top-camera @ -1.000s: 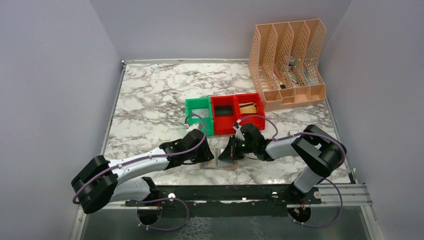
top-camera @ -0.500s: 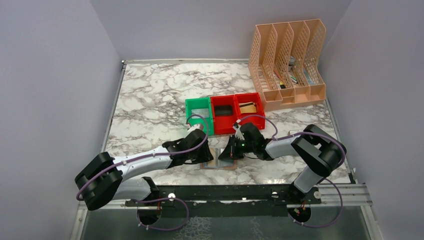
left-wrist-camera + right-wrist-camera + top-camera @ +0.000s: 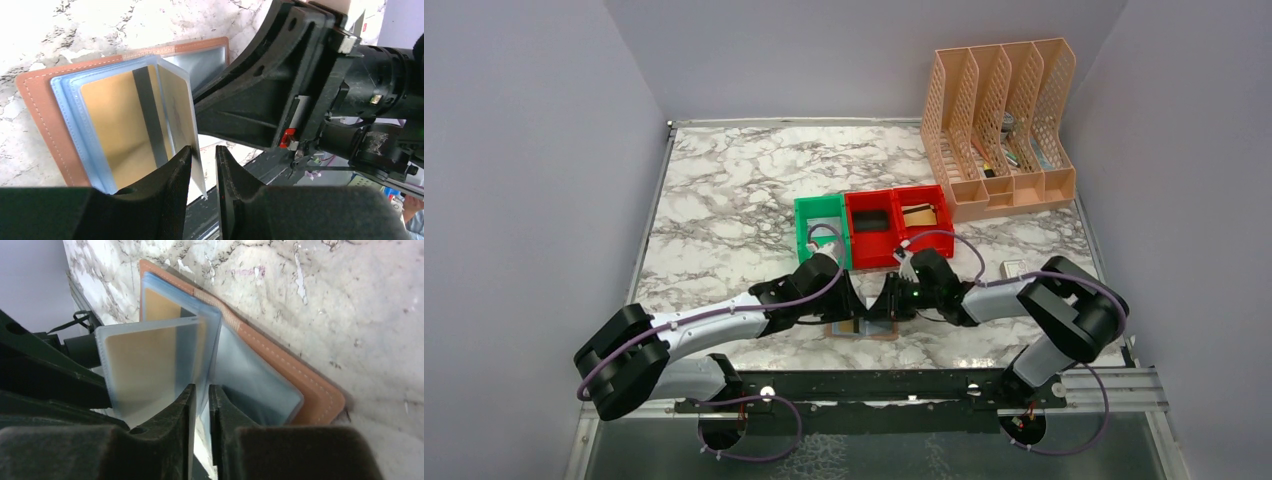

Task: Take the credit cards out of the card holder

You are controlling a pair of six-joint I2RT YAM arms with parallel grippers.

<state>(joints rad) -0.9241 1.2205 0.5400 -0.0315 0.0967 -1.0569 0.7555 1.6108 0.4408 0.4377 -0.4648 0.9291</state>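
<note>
Brown leather is being shown flat against the marble bench (image 3: 724, 200), where the one card holder (image 3: 864, 328) is being held open near the front edge, directly between the two claws, which are being pointed at each other across it. One clear blue leaf of the card holder is being held raised off the stack, and its free edge is being straddled by the left claw (image 3: 202, 150). One finger (image 3: 165, 185) is being set on each side of the leaf, with only a slit of gap between them. Whether the leaf is being pinched or merely straddled cannot be told. In the right wrist view a raised leaf is likewise being straddled by the right claw (image 3: 201, 389), its jaws being held almost together, and a firm clench there cannot be told either.

Two gold cards (image 3: 120, 125) are being shown, both inside their pockets: one with a dark stripe in the flat stack, one in the raised leaf. A grey pocket is being exposed on the other half, and whether it is being filled by a card cannot be told.

Beyond the claws three bins are being shown side by side: one green bin (image 3: 802, 225) and two red bins (image 3: 944, 235). One peach file rack (image 3: 999, 110) with four slots is being shown at the far right corner.
</note>
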